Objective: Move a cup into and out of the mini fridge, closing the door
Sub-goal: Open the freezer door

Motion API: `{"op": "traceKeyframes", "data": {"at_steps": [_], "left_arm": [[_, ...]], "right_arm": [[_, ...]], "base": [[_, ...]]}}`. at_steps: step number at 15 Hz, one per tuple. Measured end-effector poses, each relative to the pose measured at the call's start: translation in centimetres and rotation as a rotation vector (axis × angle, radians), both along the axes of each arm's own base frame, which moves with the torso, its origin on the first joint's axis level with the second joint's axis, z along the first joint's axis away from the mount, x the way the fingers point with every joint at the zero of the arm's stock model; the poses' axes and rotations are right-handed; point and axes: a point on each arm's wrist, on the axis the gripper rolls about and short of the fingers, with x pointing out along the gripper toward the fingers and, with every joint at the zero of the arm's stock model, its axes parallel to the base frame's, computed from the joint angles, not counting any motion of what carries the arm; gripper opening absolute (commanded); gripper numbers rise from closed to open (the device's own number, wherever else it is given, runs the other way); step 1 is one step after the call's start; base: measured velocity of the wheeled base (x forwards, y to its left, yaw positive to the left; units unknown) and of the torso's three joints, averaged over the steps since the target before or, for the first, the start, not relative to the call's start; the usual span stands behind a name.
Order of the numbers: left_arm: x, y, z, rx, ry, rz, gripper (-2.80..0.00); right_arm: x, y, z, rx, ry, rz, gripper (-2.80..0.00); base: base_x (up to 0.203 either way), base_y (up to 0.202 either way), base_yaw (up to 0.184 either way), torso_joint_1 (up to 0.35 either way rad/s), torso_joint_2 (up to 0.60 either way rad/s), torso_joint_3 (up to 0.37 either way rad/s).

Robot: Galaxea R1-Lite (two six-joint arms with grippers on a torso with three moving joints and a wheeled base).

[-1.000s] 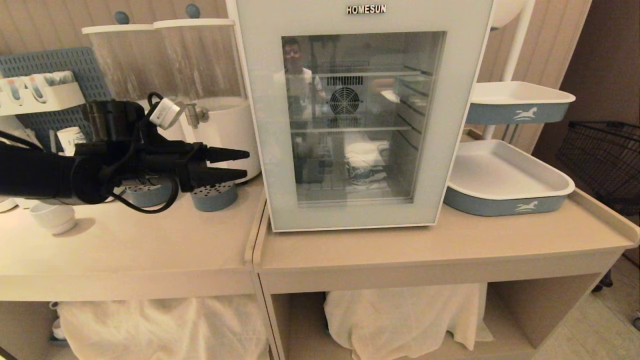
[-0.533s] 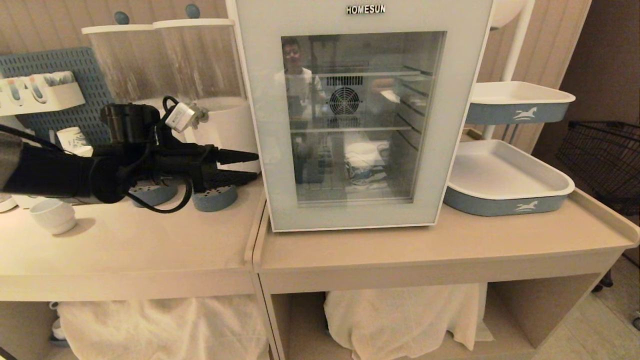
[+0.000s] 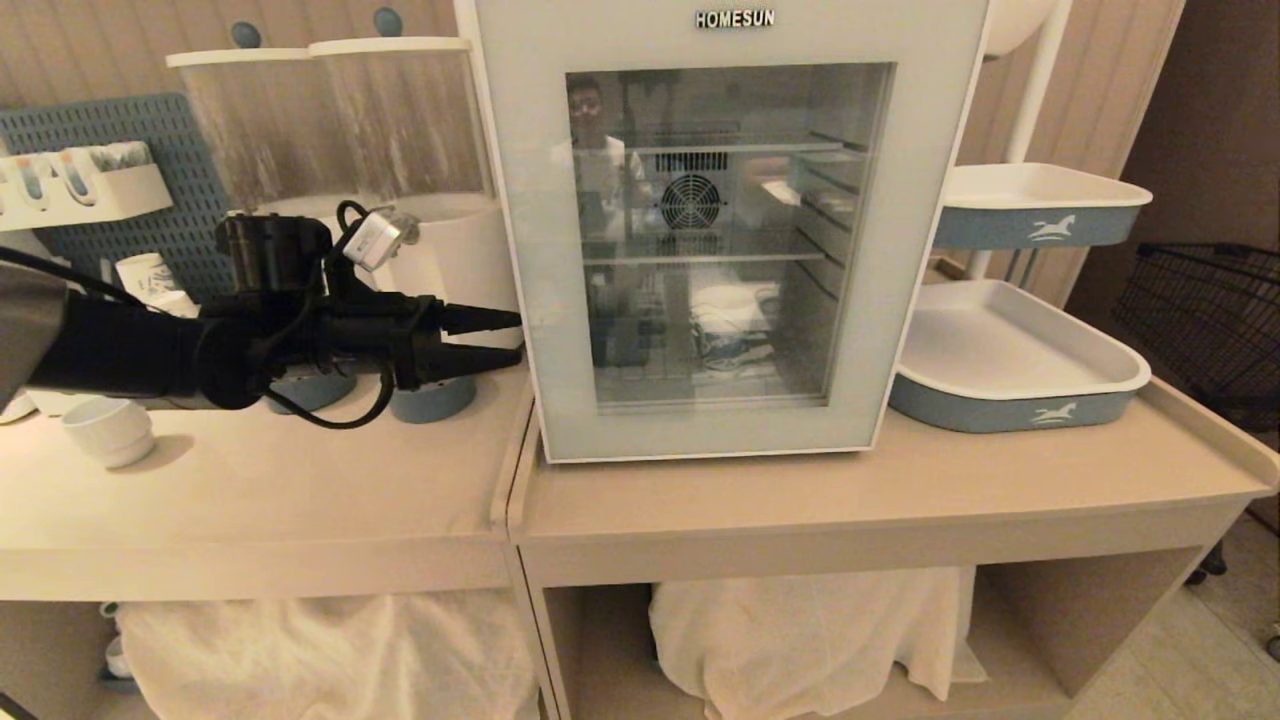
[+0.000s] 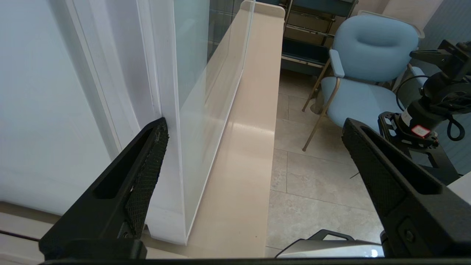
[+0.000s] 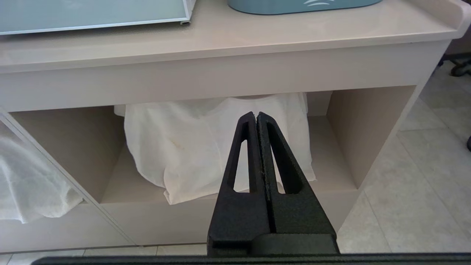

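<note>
With the door (image 3: 700,240) shut and a white and bluish pile inside the fridge (image 3: 510,200), we bring our left gripper (image 3: 515,338), jaws wide and empty, to the door's edge, which must next be hooked and swung open.

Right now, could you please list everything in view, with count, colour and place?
mini fridge: one, white, on right counter.
door: one, glass, pale frame, shut.
pile: one, white and bluish, inside fridge, bottom.
trays: two, white and blue, beside fridge.
rounded cup: one, white, left counter.
cloths: two, white, under counters.
chair: one, blue, on floor.
left claw: black, open, at door's edge.
right claw: black, shut, parked low.
</note>
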Motion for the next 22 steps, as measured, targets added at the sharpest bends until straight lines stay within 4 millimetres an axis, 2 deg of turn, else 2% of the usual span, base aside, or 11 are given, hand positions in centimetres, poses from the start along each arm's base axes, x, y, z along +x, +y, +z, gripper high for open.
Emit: {"op": "traceKeyframes", "data": {"at_steps": [9, 15, 19, 22], "left_arm": [[1.2, -1.1, 0.4, 0.015, -0.108, 0.051, 0.00], [0.9, -1.3, -0.6, 0.008, -0.026, 0.042, 0.00], [0.3, -1.6, -1.5, -0.004, 0.040, -0.011, 0.00], [-0.3, -2.2, -1.3, -0.022, 0.086, -0.076, 0.00]], "right_arm": [[0.0, 0.0, 0.0, -0.001, -0.001, -0.002, -2.80], [0.0, 0.0, 0.0, 0.000, -0.001, -0.001, -2.80], [0.0, 0.0, 0.0, -0.002, -0.001, -0.002, -2.80], [0.0, 0.0, 0.0, -0.002, 0.000, -0.003, -2.80]], "base": [[0.000, 0.000, 0.000, 0.000, 0.00, 0.000], [0.000, 0.000, 0.000, 0.000, 0.00, 0.000], [0.000, 0.000, 0.000, 0.000, 0.00, 0.000], [0.000, 0.000, 0.000, 0.000, 0.00, 0.000]]}}
